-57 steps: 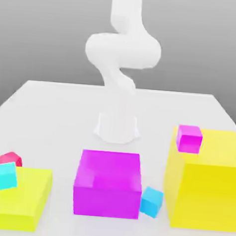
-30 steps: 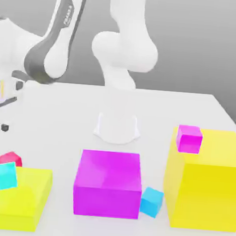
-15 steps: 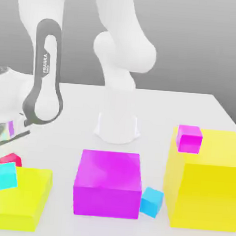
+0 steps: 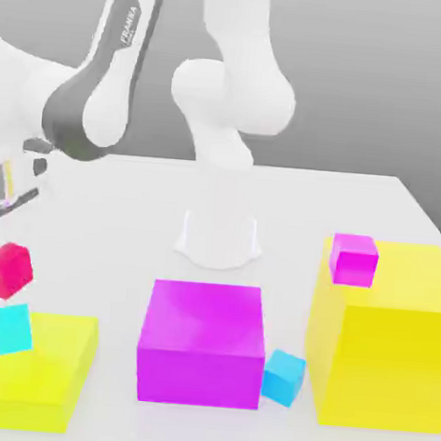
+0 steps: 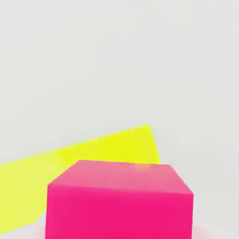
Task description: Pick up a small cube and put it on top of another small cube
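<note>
The small crimson-red cube (image 4: pixel 10 268) hangs tilted in the air at the exterior view's left edge, clear of the white worktop (image 4: pixel 121 226) and above the near-left low yellow block (image 4: pixel 49 369). The arm's hand sits just above it at that edge, and the cube seems to be carried there, though whether the gripper is pinching it or spread cannot be told. A small cyan cube (image 4: pixel 12 328) stands tilted on the low yellow block, right below the red one. A big magenta block (image 4: pixel 200 353) sits in the middle, a second small cyan cube (image 4: pixel 283 377) wedged between it and a tall yellow block (image 4: pixel 383 340) on the right. A small magenta cube (image 4: pixel 355 259) rests on the tall block. The arm's white base (image 4: pixel 219 238) stands behind.

In the hand view the small crimson-red cube (image 5: pixel 119 200) looms close, pinkish, its top face and one side lit. Beyond it lies a slanted slab of the low yellow block (image 5: pixel 93 151) on pale worktop (image 5: pixel 116 60).
</note>
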You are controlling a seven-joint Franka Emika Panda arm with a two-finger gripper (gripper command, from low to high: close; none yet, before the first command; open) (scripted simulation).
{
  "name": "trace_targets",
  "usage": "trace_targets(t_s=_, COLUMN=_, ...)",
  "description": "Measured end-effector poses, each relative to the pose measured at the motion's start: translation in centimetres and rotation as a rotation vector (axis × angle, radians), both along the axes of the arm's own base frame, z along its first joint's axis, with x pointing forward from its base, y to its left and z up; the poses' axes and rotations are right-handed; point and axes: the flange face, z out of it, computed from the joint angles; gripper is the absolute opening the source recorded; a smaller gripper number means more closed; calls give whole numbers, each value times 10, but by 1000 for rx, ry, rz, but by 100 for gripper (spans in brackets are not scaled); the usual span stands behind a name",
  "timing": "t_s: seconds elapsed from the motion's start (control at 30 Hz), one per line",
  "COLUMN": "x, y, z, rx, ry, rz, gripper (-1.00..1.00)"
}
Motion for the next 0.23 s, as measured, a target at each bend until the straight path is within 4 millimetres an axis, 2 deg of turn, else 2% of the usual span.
trace_targets(t_s=0.03, x=6, y=7, z=-8, rx=0, ry=1, rz=27, gripper=-100)
trace_targets(t_s=0.1, x=-1, y=-6, z=-33, rx=0, ry=0, rz=1, gripper=-100)
trace_targets(t_s=0.13, x=-3, y=-8, z=-43, rx=0, ry=0, rz=-4, gripper=100)
trace_targets(t_s=0.23, x=-3, y=-8, z=-43, rx=0, ry=0, rz=-4, gripper=100)
